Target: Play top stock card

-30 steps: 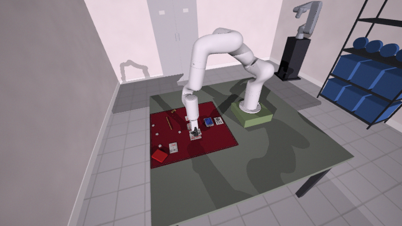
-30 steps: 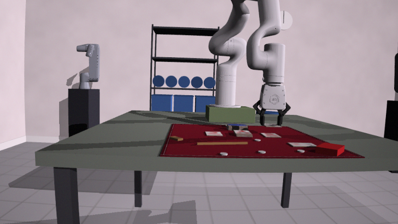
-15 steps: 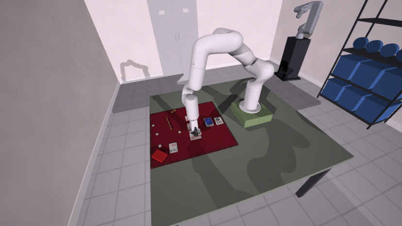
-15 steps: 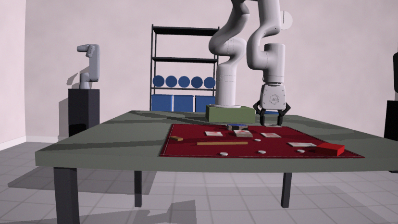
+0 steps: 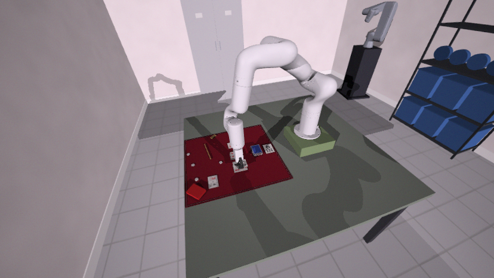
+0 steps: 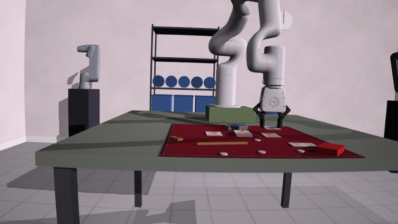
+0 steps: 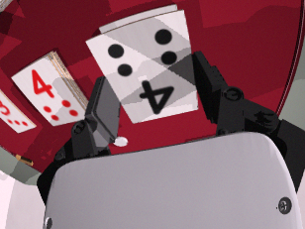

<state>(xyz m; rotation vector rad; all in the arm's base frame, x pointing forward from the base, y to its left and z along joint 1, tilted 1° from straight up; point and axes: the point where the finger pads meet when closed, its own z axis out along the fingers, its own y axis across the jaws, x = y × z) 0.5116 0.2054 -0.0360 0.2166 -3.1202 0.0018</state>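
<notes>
My gripper (image 7: pixel 152 78) is shut on a face-up black four card (image 7: pixel 147 69), gripping its two long edges. In the top and exterior views the gripper (image 5: pixel 238 164) stands low over a pile (image 6: pixel 272 127) on the red card cloth (image 5: pixel 235 165). I cannot tell if the card rests on that pile. The blue-backed stock (image 5: pixel 256 150) lies just to the right, with the waste card (image 5: pixel 268 148) beside it. A pile topped by a red four (image 7: pixel 47 89) lies to the left in the wrist view. Another red card (image 7: pixel 9 115) is cut off by the frame edge.
A red box (image 5: pixel 195 191) and a card pile (image 5: pixel 212 181) sit at the cloth's near left corner. A wooden stick (image 5: pixel 207 151), a small wooden block (image 5: pixel 212 136) and several white discs (image 5: pixel 193 164) lie on the left. The arm's green base (image 5: pixel 309 141) stands to the right.
</notes>
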